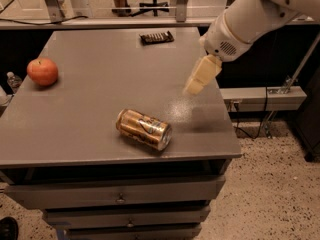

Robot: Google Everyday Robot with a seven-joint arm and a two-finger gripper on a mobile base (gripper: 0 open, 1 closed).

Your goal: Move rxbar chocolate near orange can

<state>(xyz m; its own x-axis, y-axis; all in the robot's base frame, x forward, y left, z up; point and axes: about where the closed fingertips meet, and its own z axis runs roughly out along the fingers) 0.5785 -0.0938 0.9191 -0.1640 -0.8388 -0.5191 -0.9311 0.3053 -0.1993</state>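
The rxbar chocolate (pixel 156 37), a flat dark bar with white lettering, lies near the far edge of the grey table (pixel 100 99). The orange can (pixel 144 129), golden-orange with a silver rim, lies on its side near the table's front edge. My gripper (pixel 195 86) hangs from the white arm above the table's right side, between the bar and the can, touching neither. It holds nothing that I can see.
A red-orange apple (pixel 42 71) sits at the table's left edge. Drawers (pixel 120 196) run below the table front. A shelf and cables (pixel 260 99) stand to the right. A chair base (pixel 150 4) is behind the table.
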